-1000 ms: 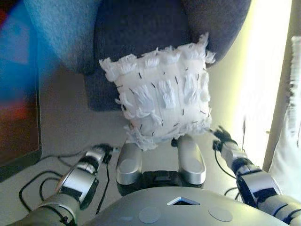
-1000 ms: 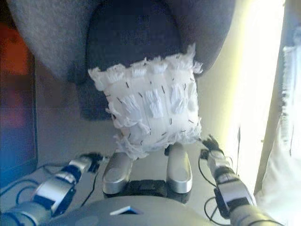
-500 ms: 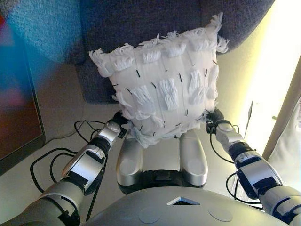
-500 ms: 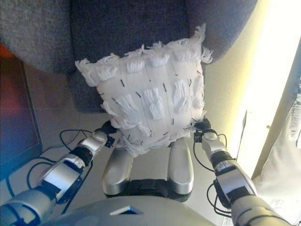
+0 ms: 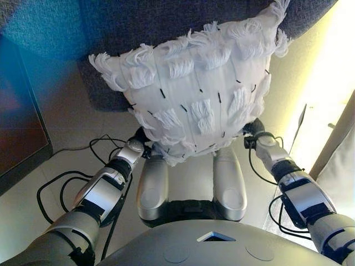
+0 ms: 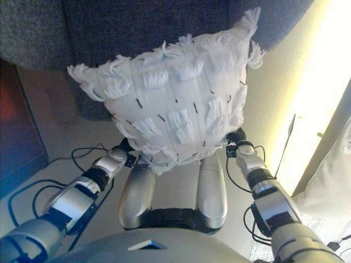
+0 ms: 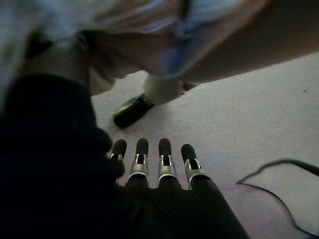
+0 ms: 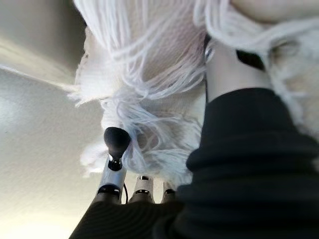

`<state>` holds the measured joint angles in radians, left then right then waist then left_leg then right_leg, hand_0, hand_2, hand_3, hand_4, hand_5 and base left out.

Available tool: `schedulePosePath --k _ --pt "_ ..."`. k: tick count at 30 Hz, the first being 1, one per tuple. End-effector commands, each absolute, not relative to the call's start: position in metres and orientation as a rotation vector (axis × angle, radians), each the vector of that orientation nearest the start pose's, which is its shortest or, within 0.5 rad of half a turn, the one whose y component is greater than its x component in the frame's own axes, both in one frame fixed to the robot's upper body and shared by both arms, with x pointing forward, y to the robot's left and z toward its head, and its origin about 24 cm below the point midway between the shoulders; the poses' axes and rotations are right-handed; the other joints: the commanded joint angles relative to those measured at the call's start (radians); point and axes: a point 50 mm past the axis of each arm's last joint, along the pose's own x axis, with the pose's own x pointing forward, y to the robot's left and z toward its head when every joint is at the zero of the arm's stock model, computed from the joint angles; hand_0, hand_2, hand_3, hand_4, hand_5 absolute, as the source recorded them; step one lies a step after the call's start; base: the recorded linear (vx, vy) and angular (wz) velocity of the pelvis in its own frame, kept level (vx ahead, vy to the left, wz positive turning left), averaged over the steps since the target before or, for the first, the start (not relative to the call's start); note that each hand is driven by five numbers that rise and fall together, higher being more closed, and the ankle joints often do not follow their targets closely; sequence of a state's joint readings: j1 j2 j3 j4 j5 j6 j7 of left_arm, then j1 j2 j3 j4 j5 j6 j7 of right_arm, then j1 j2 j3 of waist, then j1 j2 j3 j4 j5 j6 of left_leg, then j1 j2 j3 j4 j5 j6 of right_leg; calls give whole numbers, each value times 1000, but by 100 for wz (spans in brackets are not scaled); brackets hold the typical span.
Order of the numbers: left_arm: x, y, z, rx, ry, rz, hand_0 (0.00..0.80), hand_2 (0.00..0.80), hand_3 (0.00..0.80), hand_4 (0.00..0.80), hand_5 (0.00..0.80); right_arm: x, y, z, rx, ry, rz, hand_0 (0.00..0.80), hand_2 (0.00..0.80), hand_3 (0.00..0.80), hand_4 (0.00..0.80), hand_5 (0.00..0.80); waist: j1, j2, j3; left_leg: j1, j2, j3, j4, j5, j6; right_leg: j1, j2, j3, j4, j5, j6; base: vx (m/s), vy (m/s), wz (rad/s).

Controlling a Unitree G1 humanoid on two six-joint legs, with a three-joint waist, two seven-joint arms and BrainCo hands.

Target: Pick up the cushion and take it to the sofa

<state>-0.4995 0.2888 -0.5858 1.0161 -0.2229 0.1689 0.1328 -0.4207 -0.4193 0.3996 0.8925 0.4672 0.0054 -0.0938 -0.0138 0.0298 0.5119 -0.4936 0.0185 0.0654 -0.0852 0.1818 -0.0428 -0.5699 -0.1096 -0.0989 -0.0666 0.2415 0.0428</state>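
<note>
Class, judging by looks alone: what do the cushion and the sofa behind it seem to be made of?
Cushion: white woven fabric, matt, with rows of shaggy yarn tufts, short dark stitches and a fringed edge; probably cotton or wool, hard to tell which.
Sofa: dark grey upholstery cloth, matt with a coarse flecked weave.

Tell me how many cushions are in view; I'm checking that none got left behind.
1: a white tufted square cushion with tassel fringe, raised between the left hand and right hand, in front of the dark grey fabric sofa. Others may lie outside the views.
</note>
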Motion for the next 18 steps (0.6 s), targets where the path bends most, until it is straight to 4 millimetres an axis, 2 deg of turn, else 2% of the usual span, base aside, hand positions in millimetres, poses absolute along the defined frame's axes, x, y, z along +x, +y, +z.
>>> schedulePosePath --k 1,6,12,18 --pt "286 155 -64 459 689 -227 0 0 0 0 0 322 -159 18 -51 223 257 0 0 0 0 0 -18 -6 8 36 -23 -43 66 -89 -23 41 -60 6 76 -61 120 0 0 0" --pt "283 149 -52 292 618 -343 0 0 0 0 0 298 -149 25 -16 139 436 0 0 0 0 0 -24 -36 8 144 -15 -23 73 -117 -22 144 -64 0 67 -69 126 14 -7 -1" --pt "264 154 -40 138 577 -530 0 0 0 0 0 275 -164 32 2 118 551 0 0 0 0 0 -12 -39 -72 256 -12 -18 54 -150 -20 259 -62 -14 44 -93 128 84 -8 -1" --pt "244 165 -32 31 574 -618 0 0 0 0 0 260 -170 39 29 102 634 0 0 0 0 0 -9 -40 -150 334 -3 -13 56 -175 -20 349 -55 -18 32 -126 118 113 12 -1"
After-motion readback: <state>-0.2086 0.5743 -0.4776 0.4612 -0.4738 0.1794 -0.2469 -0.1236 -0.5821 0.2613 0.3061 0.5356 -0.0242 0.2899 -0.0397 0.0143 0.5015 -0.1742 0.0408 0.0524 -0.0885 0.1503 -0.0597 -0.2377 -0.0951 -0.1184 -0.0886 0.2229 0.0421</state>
